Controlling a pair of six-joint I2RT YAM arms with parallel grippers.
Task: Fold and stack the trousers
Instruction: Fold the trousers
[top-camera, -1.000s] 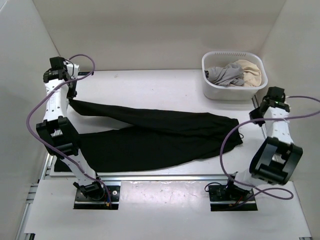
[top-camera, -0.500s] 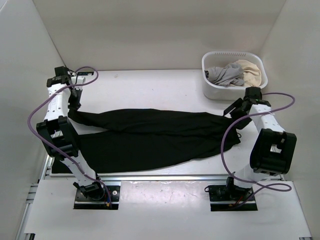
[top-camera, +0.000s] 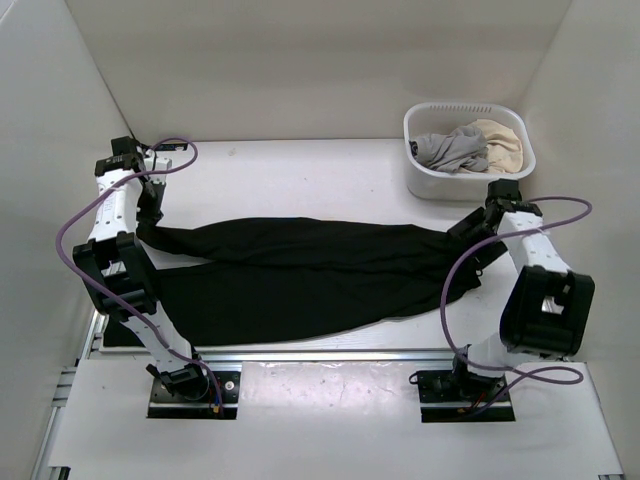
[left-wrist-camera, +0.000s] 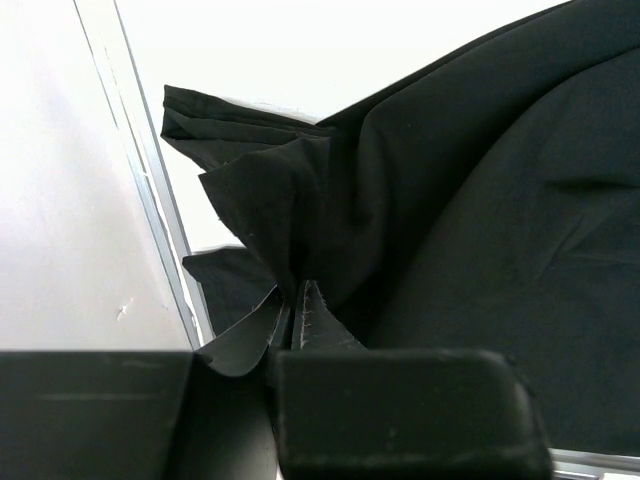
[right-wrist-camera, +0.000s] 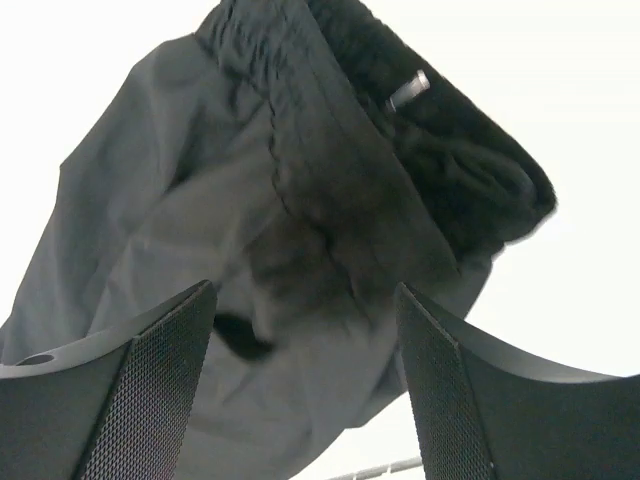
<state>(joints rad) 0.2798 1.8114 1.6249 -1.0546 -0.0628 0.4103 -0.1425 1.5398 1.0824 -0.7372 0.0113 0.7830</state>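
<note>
Where its two fingers meet, the left gripper (left-wrist-camera: 295, 312) is clenched on a bunched fold of the trousers (left-wrist-camera: 480, 200), the black cloth gathered into pleats right at the pinch with a hemmed edge fanning out beyond it. From above, that left gripper (top-camera: 149, 212) points down at the far-left end of the garment; its wrist is bent sharply, the forearm runs back along the left wall to a raised elbow, and the upper link slopes down to the base at the near edge. The right gripper (right-wrist-camera: 302, 295) is released, jaws spread wide with the elastic waistband and a metal drawstring tip (right-wrist-camera: 408, 90) lying below and between them; whether the fingertips touch the cloth cannot be told. In the overhead view the right gripper (top-camera: 470, 232) sits over the right end of the garment, its forearm angling back to a tall elbow above the right base. The trousers (top-camera: 300, 270) lie spread across the table (top-camera: 300, 170) from left to right, the two legs overlapping, the far leg's end lifted slightly at the left grip. A white basket (top-camera: 450, 185) of grey and beige clothes stands at the far right corner, apart from the trousers.
</note>
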